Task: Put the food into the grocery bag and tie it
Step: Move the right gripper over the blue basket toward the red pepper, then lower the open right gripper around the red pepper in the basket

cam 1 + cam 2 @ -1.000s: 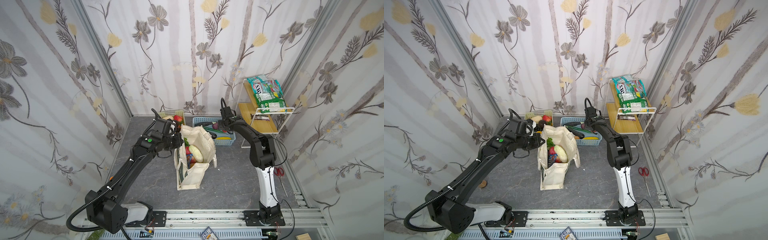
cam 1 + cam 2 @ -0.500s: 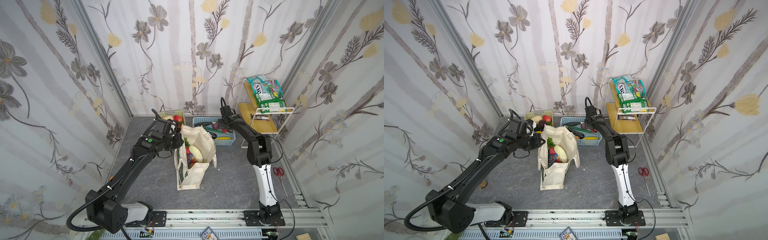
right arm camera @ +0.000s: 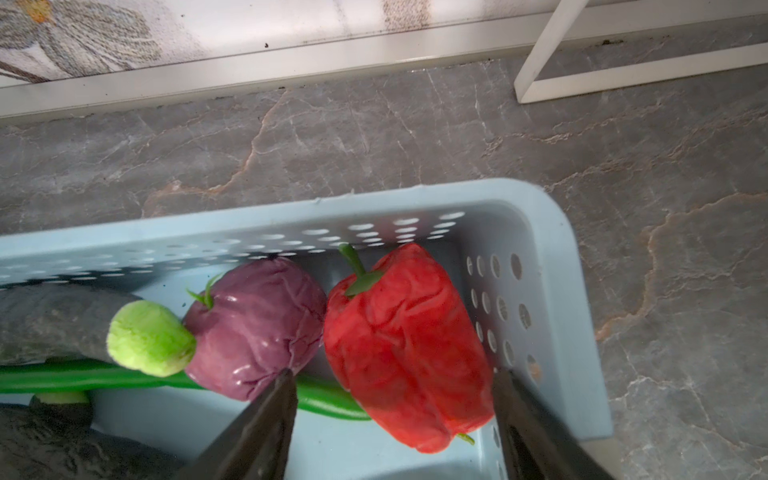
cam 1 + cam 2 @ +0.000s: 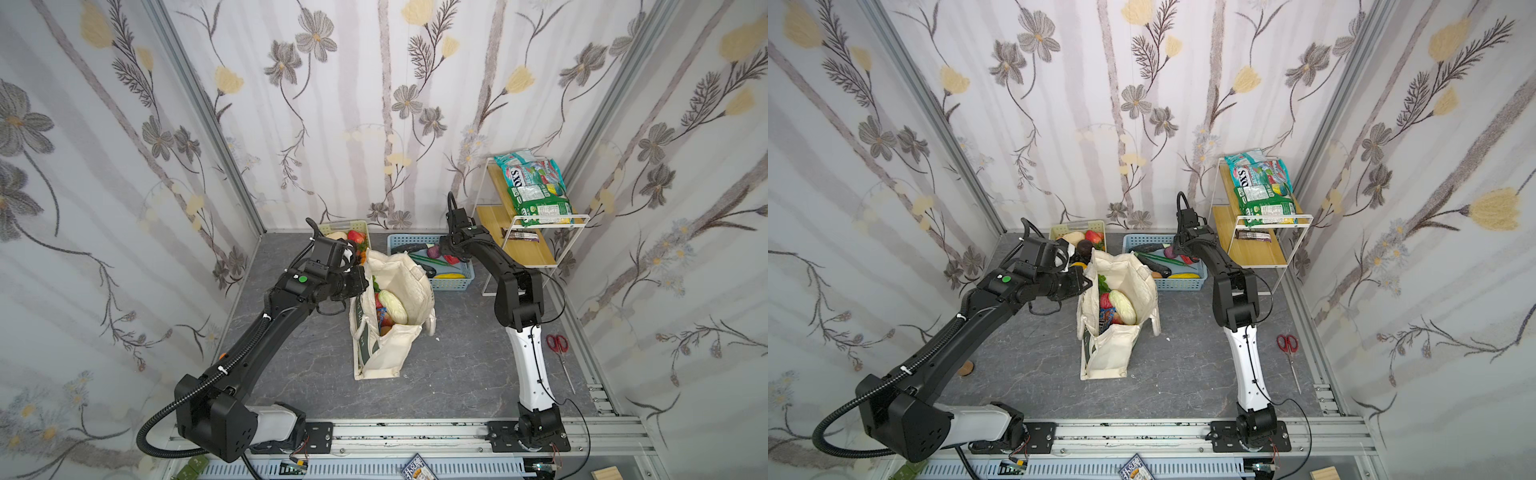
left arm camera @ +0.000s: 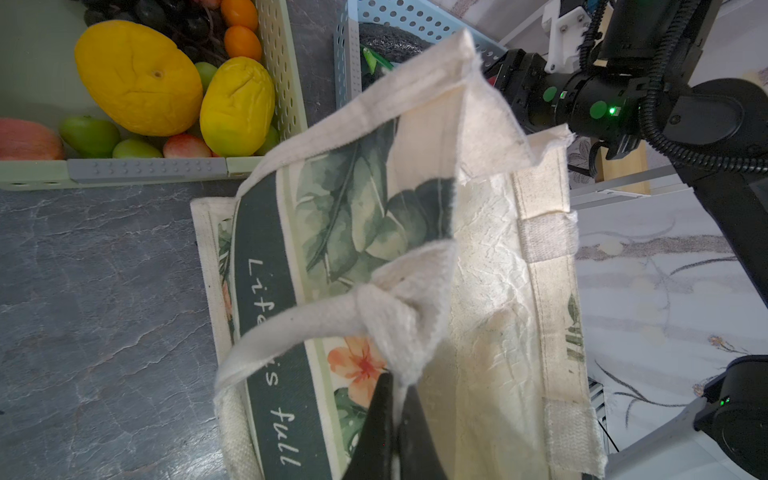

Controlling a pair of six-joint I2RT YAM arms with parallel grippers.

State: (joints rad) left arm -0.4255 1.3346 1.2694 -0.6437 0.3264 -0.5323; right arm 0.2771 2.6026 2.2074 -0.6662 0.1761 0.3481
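Note:
The cream grocery bag (image 4: pixel 395 345) (image 4: pixel 1108 357) stands open mid-floor with a pale green cabbage (image 4: pixel 392 305) and other food inside. My left gripper (image 4: pixel 360 282) (image 5: pixel 395 386) is shut on the bag's cream rim by a strap, holding that side up. In the back right corner of the blue basket (image 3: pixel 540 266) lies a red pepper (image 3: pixel 407 345) beside a purple vegetable (image 3: pixel 257 328). My right gripper (image 4: pixel 446 249) (image 3: pixel 392 374) is open, one finger on either side of the pepper. Snack packets (image 4: pixel 534 187) lie on the rack's top shelf.
A pale green basket (image 4: pixel 334 227) (image 5: pixel 145 170) of fruit sits behind the bag, beside the blue basket (image 4: pixel 453 283). The white wire rack (image 4: pixel 536 253) stands at the back right. Red scissors (image 4: pixel 557 343) lie by the right wall.
The right arm's elbow has shifted slightly while its gripper stays low in the blue basket. The left arm and the bag have not moved.

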